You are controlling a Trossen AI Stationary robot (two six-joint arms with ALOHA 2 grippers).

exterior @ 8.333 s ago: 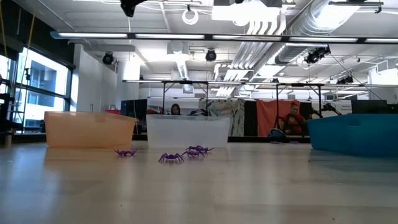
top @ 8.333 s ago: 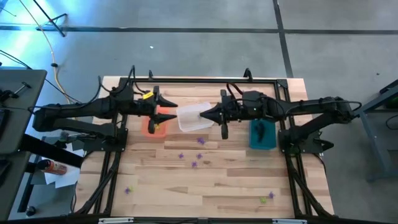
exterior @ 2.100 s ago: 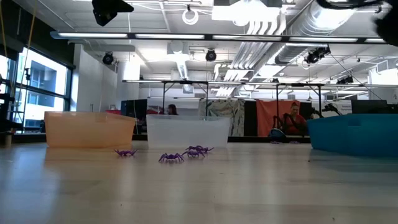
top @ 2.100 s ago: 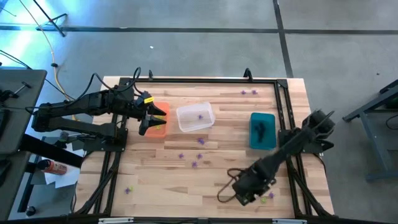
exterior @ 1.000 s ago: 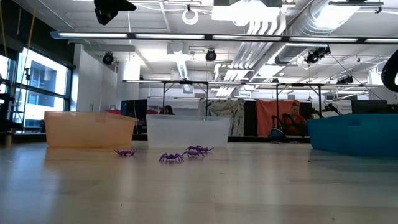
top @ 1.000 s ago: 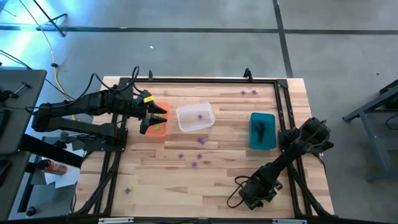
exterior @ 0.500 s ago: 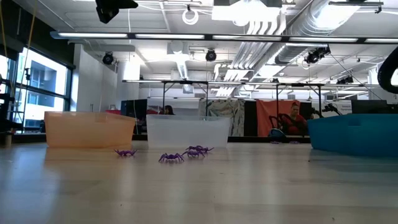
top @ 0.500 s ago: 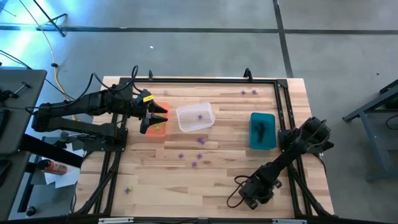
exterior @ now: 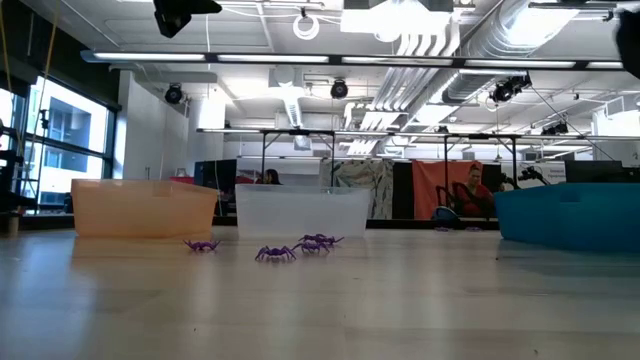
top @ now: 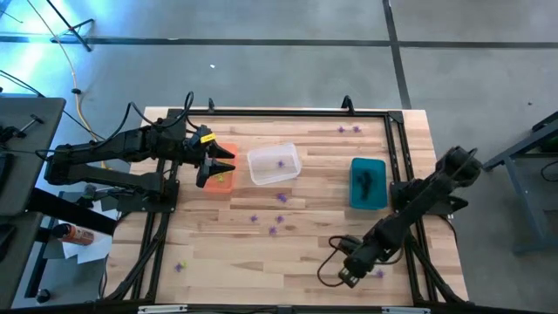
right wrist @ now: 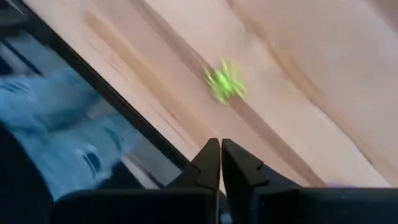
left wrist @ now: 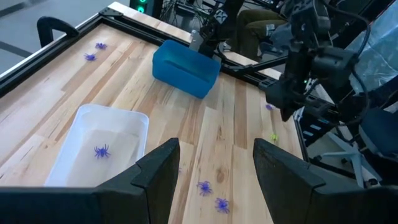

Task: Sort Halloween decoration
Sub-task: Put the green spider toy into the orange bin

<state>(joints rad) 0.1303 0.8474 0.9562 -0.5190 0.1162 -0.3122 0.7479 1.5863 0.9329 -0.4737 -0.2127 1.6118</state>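
- The right gripper [top: 347, 276] hangs low over the near right part of the wooden table [top: 296, 253], its arm reaching in from the right edge.
- In the right wrist view its two dark fingers [right wrist: 211, 165] press together with no gap and nothing between them — closed and empty.
- A yellow-green spider trinket [right wrist: 224, 83] lies on the wood just ahead of those fingertips, close to the black frame rail at the table's edge.
- The left gripper [top: 220, 162] hovers over the orange bin [top: 224, 179] at the far left of the row of bins; its fingers [left wrist: 155, 174] stand wide apart and hold nothing.
- The clear bin [top: 274, 164] sits in the middle of the row with one purple spider [left wrist: 101, 150] inside it.
- The teal bin [top: 368, 183] stands to the right and holds a black trinket [top: 366, 181].
- Loose purple spiders [top: 272, 230] lie on the wood just in front of the clear bin — the low view shows them as a small cluster [exterior: 297, 247].
- Two more purple ones [top: 349, 130] rest near the far right corner.
- Another yellow-green trinket [top: 180, 266] lies near the near left edge, right beside a purple spider.
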